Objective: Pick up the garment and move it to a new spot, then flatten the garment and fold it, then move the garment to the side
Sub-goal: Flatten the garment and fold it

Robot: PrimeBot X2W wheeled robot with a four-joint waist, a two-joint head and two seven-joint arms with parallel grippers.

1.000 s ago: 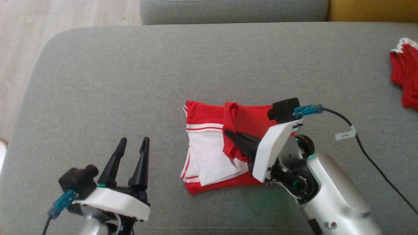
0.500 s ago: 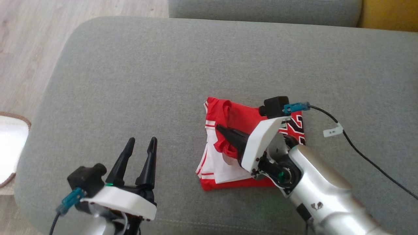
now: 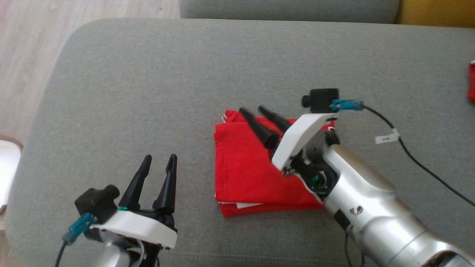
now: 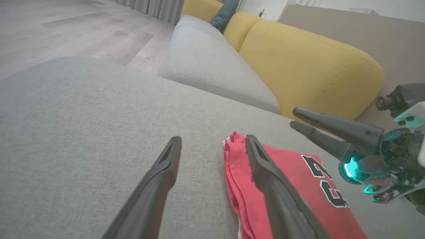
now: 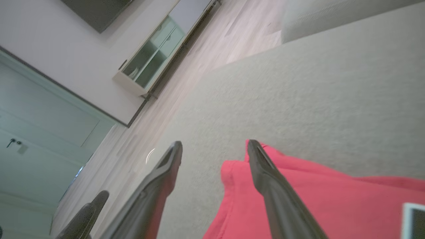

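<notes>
The folded red fabric garment (image 3: 245,174) is overhung at twelve o'clock by the wide-spread, empty right gripper (image 3: 252,109) — the left gripper (image 3: 160,157) is likewise splayed.

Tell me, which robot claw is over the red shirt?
The right gripper, jaws open, hangs over the folded red garment. The left gripper sits apart, above bare grey cushion.

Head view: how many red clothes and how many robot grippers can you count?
Red clothes: 2, the folded garment and a red piece at the right edge
Grippers: 2, the left gripper and the right gripper, both with fingers apart
Total: 4
</notes>
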